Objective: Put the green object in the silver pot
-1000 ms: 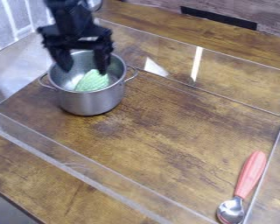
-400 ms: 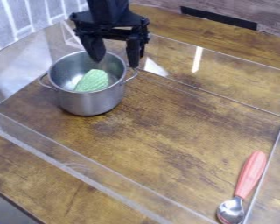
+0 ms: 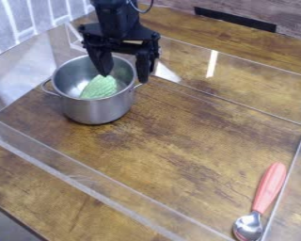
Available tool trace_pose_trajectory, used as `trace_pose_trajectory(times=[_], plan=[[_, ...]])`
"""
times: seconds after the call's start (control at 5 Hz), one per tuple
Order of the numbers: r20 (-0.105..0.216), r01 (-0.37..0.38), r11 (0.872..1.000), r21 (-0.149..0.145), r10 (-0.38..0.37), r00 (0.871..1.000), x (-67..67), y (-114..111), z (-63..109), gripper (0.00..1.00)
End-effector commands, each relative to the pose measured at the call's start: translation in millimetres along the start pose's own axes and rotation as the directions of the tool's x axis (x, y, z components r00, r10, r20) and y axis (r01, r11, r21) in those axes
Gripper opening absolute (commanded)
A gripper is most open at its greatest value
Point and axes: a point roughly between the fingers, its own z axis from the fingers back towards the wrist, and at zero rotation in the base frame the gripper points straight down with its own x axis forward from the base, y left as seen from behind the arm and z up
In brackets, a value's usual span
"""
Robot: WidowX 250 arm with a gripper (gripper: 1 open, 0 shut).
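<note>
The green object (image 3: 101, 88), a light green ridged toy vegetable, lies inside the silver pot (image 3: 93, 105) at the left of the wooden table. My black gripper (image 3: 123, 66) hangs just above the pot's far right rim. Its fingers are spread wide and hold nothing.
A spoon with a red handle (image 3: 267, 191) and silver bowl (image 3: 247, 226) lies at the front right corner. Low clear plastic walls (image 3: 65, 174) fence the wooden work area. A tiled wall stands behind at the left.
The gripper has moved right, from directly over the pot's middle to above its far right rim. The green object stays in the pot.
</note>
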Motion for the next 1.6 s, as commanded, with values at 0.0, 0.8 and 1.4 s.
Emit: trace_pose_trajectory(times=[0.0,0.8,1.4], plan=[[0.064,-0.018,1.000,0.012,0.018,0.998,15.5,11,11.5,1.00],[0.036,-0.034,0.998,0.051,0.032,0.999,18.6,27,-14.3,0.00],[0.037,-0.035,0.999,0.025,0.034,0.999,30.3,14,3.3,0.00]])
